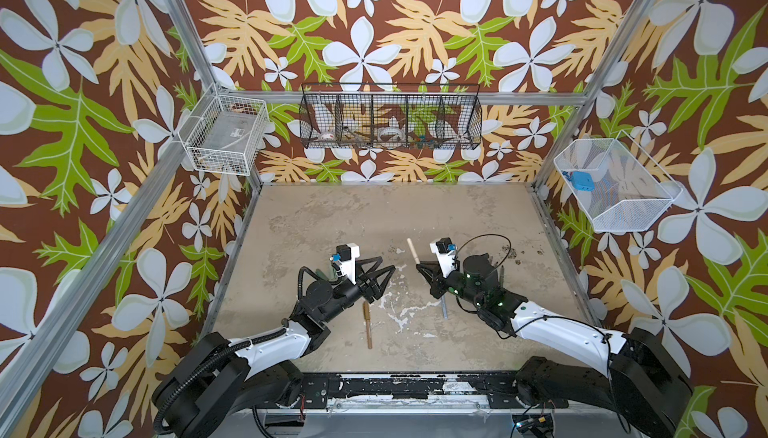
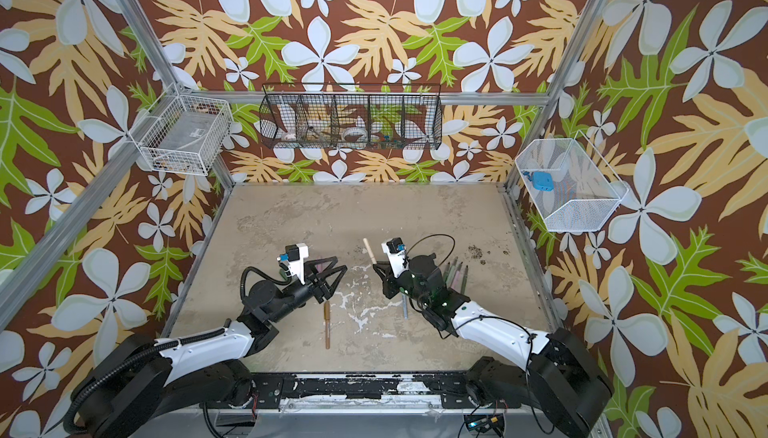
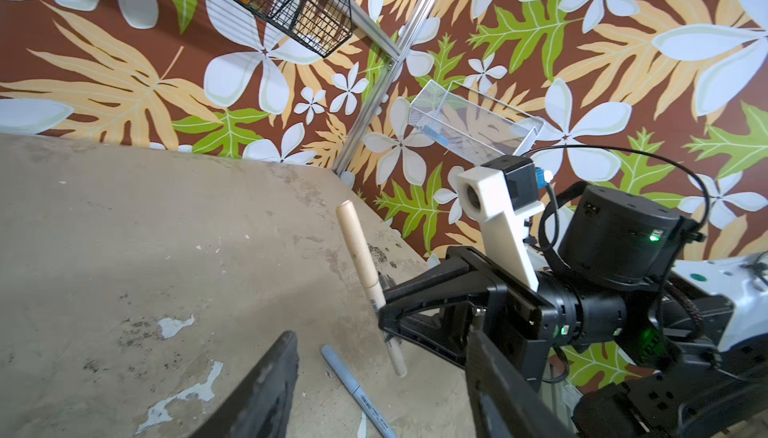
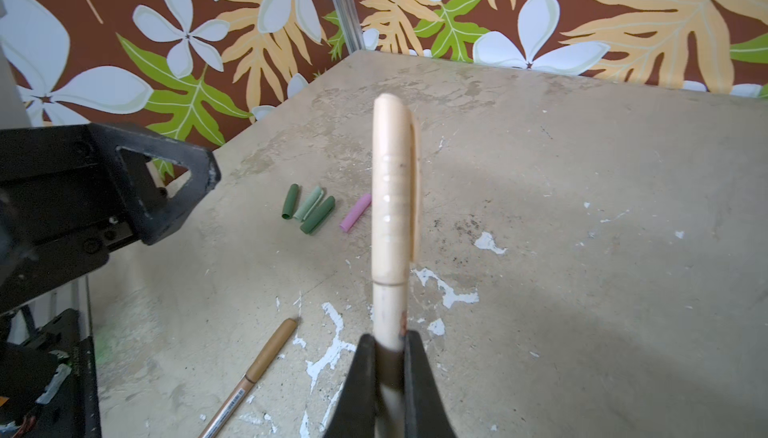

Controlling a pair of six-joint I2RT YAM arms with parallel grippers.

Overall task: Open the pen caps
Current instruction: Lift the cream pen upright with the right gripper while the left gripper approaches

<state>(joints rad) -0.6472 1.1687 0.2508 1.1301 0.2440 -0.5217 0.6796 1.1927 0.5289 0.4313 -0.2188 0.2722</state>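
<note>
Nine entries, each placed from the beige pen.

1. Beige pen (image 4: 388,307): slim matte cylinder, held clear of the table and tilted, capped end uppermost.
2. Beige cap (image 4: 392,186): round-ended tube with a flat clip down one side, seated on the beige pen. A thin seam marks where it meets the barrel.
3. Right gripper (image 4: 388,342): two black wedge-shaped fingers pinched tight on the beige pen's barrel, just under that seam.
4. Left gripper (image 1: 387,262): black open-frame triangular fingers, spread moderately wide with nothing between them. It is apart from the beige pen, to its left in both top views.
5. Loose caps: dark green cap (image 4: 290,201), sage green cap (image 4: 308,204), second dark green cap (image 4: 318,215) and pink cap (image 4: 356,212). All are short matte tubes lying flat, the greens bunched close and the pink just beside. They lie left of the beige pen, beneath the left gripper in a top view.
6. Brown pen (image 1: 368,323): tan barrel with a seam partway along, lying flat. It is left of the beige pen, nearer the robot's base.
7. Blue-grey pen (image 3: 353,386): thin printed barrel, flat on the table near the beige pen's lower end.
8. Pen bodies (image 2: 455,275): row of barrels with dark pointed tips, right of the beige pen, past the right wrist.
9. Table (image 1: 374,215): mottled concrete-look top with chipped white patches.
</note>
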